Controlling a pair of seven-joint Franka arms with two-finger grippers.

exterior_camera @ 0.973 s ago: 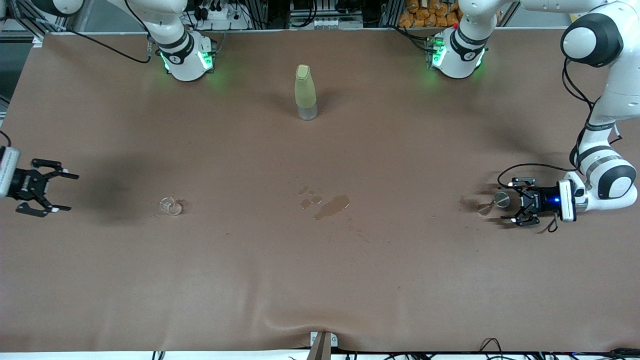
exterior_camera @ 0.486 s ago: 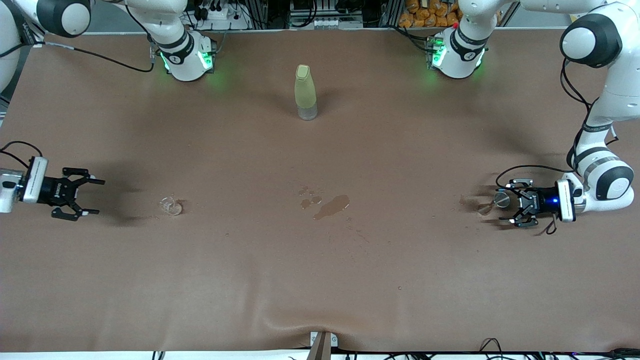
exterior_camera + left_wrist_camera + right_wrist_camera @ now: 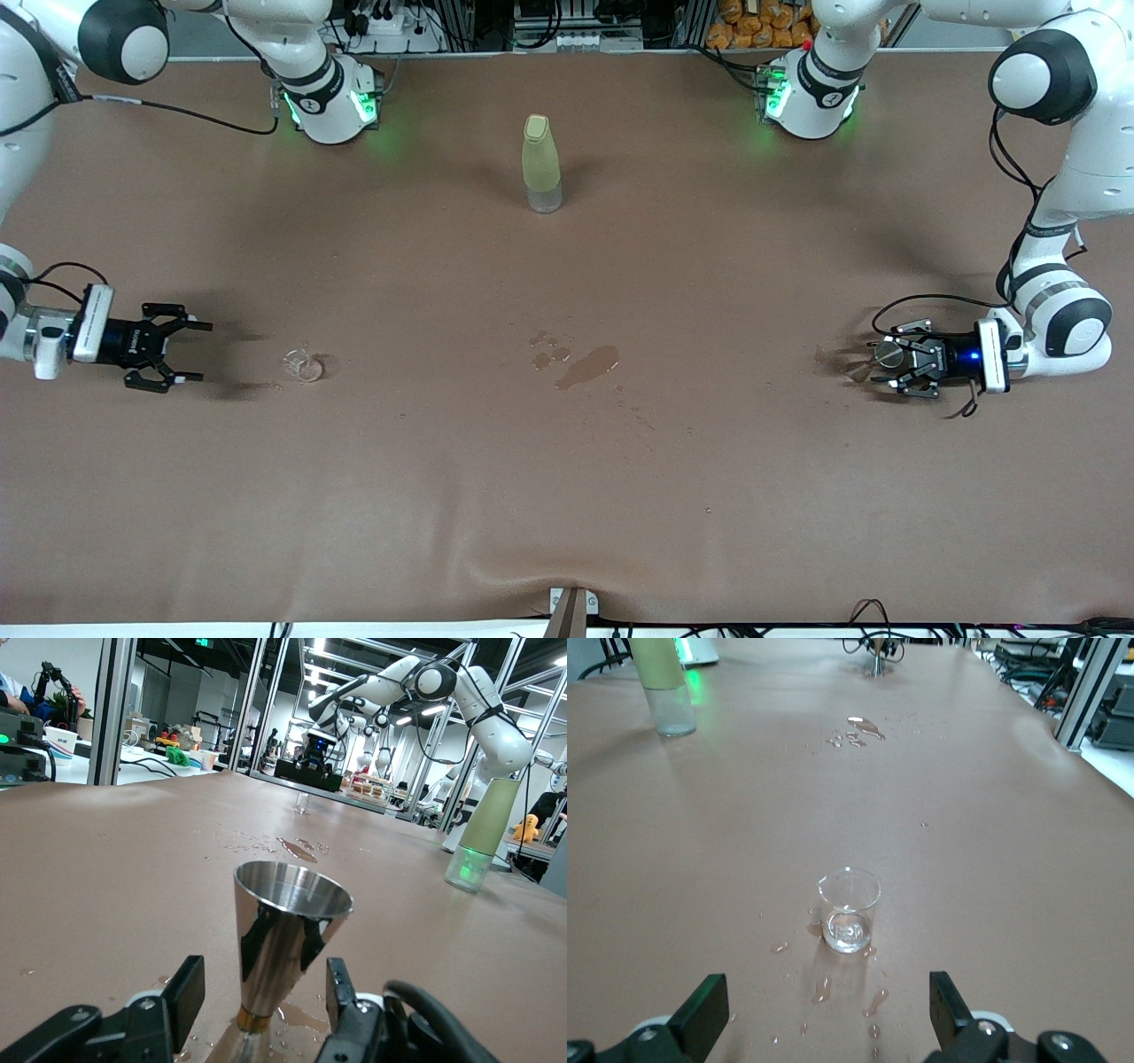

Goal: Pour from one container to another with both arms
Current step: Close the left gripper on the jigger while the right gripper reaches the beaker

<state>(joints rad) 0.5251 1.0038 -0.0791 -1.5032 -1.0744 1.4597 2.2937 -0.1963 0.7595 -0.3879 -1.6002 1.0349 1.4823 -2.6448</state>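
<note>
Our left gripper (image 3: 886, 365) brackets the upright metal-rimmed tapering cup (image 3: 291, 943) at table level at the left arm's end; its fingers (image 3: 182, 997) flank the narrow waist, visibly narrower than a second ago, contact not confirmed. Our right gripper (image 3: 182, 352), jaws spread wide, has advanced since then; the small clear glass beaker (image 3: 849, 911) stands upright directly ahead, near but apart.
</note>
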